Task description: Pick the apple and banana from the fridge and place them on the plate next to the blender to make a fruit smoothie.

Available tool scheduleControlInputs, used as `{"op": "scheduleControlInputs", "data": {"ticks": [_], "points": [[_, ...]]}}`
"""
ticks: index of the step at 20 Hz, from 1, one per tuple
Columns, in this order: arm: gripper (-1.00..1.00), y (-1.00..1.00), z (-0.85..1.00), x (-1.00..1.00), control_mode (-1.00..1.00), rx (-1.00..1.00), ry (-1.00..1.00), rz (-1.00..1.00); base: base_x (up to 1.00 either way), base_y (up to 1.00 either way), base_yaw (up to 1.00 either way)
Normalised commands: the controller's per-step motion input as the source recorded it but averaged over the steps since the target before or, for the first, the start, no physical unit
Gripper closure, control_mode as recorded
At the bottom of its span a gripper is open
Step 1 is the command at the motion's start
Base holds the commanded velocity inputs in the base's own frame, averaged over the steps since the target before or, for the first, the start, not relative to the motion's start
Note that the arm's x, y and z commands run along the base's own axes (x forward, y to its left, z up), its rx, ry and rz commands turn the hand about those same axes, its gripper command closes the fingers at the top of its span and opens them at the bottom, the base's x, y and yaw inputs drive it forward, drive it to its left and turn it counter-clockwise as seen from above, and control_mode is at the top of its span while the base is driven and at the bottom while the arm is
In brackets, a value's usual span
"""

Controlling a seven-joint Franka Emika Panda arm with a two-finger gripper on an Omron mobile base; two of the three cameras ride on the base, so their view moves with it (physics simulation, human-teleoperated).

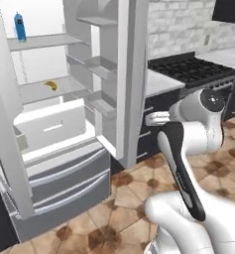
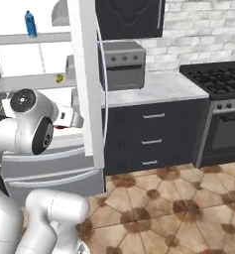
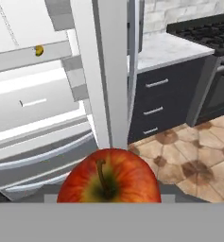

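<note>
A: Start with the left base view. What do you see?
B: The fridge (image 1: pixel 64 124) stands open, its right door (image 1: pixel 131 74) swung out toward the arm. The banana (image 1: pixel 50 85) lies on a middle shelf, with a blue bottle (image 1: pixel 20 27) on the shelf above. The arm folds back in front of the stove (image 1: pixel 196 69).

A: Any risk there?
B: The open door sits close to the arm's hand. I judge a wide swing toward the counter could clip it.

A: And the right base view?
B: The door edge (image 2: pixel 89 84) rises just beside the arm's wrist. A sliver of red shows at the hand, likely the apple (image 2: pixel 60 127). The banana (image 2: pixel 60 78) is a small yellow spot on the shelf behind. A grey toaster oven (image 2: pixel 123 64) stands on the counter (image 2: pixel 153 89).

A: The hand view?
B: The apple (image 3: pixel 109 177) sits right up against the camera, stem toward the lens, so the gripper is closed around it at about its width. The fingers themselves hide the lower part of the fruit.

A: What could fail?
B: A round, smooth apple may roll out if the carry jerks or the hand bumps the door. The plate and blender are still to be found, so the trip may be long.
</note>
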Motion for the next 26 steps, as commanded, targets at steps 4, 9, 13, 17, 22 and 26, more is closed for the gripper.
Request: {"op": "scheduleControlInputs", "data": {"ticks": [4, 9, 13, 17, 22, 26], "points": [[1.0, 0.0, 0.0, 0.0, 1.0, 0.0, 0.0, 0.0, 0.0, -0.48, -0.8], [1.0, 0.0, 0.0, 0.0, 1.0, 0.0, 0.0, 0.0, 0.0, -0.56, -0.8], [1.0, 0.0, 0.0, 0.0, 1.0, 0.0, 0.0, 0.0, 0.0, -0.58, -0.8], [1.0, 0.0, 0.0, 0.0, 1.0, 0.0, 0.0, 0.0, 0.0, -0.57, -0.79], [1.0, 0.0, 0.0, 0.0, 1.0, 0.0, 0.0, 0.0, 0.0, -0.57, -0.77], [1.0, 0.0, 0.0, 0.0, 1.0, 0.0, 0.0, 0.0, 0.22, -0.4, -0.67]]}}
